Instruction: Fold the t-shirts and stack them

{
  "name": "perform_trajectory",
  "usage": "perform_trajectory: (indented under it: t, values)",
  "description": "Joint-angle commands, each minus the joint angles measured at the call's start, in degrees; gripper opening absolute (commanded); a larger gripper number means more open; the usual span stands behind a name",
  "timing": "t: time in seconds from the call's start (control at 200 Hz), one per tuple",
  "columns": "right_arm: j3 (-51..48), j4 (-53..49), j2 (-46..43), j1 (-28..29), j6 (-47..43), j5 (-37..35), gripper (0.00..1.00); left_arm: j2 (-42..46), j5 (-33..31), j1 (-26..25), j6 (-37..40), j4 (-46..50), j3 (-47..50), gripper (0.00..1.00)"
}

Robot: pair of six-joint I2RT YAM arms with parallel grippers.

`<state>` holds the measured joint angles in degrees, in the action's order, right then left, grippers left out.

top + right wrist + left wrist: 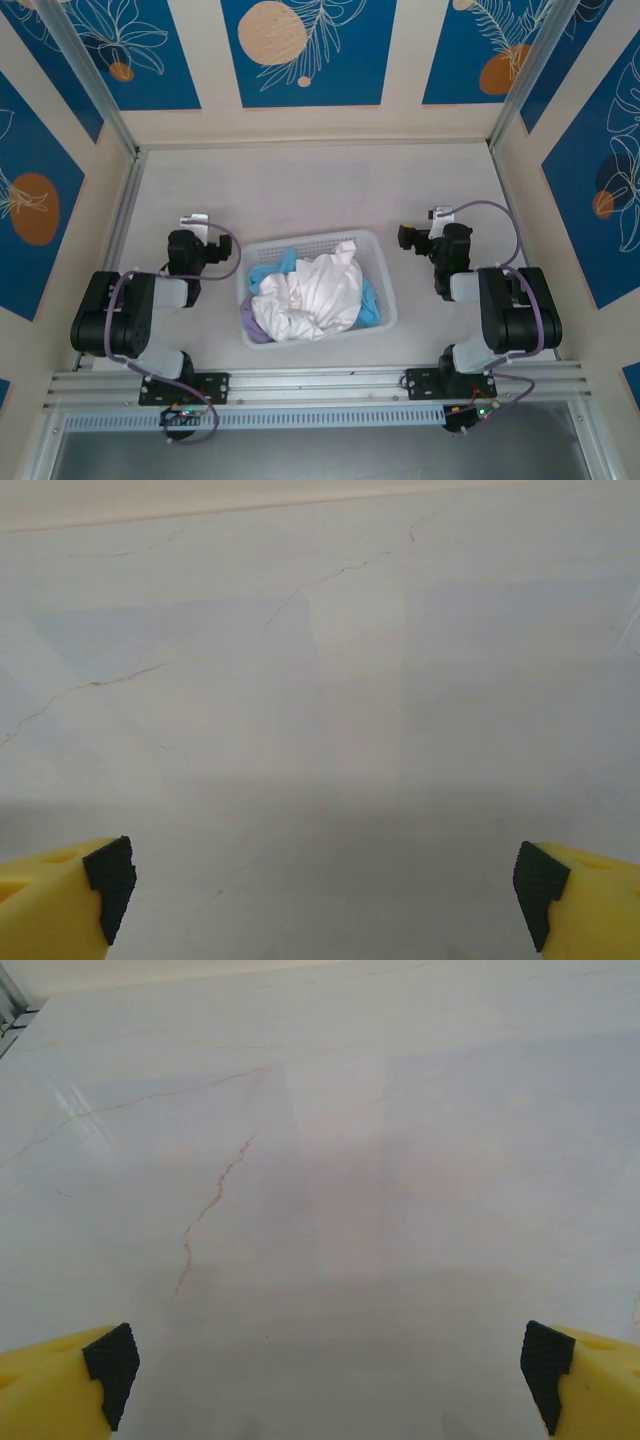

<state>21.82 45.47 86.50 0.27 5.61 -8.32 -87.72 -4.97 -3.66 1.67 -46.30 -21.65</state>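
Left gripper (328,1375): is standing spread wide, its yellow fingers (45,1385) with black pads sitting in the two lower corners of the left wrist view, gripping nothing.
Right gripper (325,890): is gaping just as wide, with the black pads (108,878) sitting at the lower left and lower right of the right wrist view and nothing between them.
Table (300,190): is lying bare under both grippers, pale with thin brownish veins crossing it.
Left arm (125,315): is sitting folded at the lower left of the top view, near the basket but apart from it.
Right arm (510,305): is sitting folded at the lower right, likewise apart from the basket.
Basket (380,262): is resting in the centre of the top view, between the two arms.
White t-shirt (310,290): is lying crumpled on top of the heap inside the basket.
Light blue t-shirt (265,273): is peeking out at the basket's upper left, beneath the white one.
Lavender t-shirt (255,332): is showing at the basket's lower left corner, under the white one.
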Motion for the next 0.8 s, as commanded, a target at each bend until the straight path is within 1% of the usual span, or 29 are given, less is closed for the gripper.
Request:
perform_trajectory:
  t: [0.0,0.795]
  values:
    - [1.5,1.9,0.8,0.3,0.6,0.7,0.99,-0.3,-0.4,-0.5,0.3,-2.2,-0.9,1.00]
    - [1.7,1.6,0.8,-0.1,0.7,1.2,0.99,-0.3,-0.2,-0.4,0.2,-1.9,-1.0,1.00]
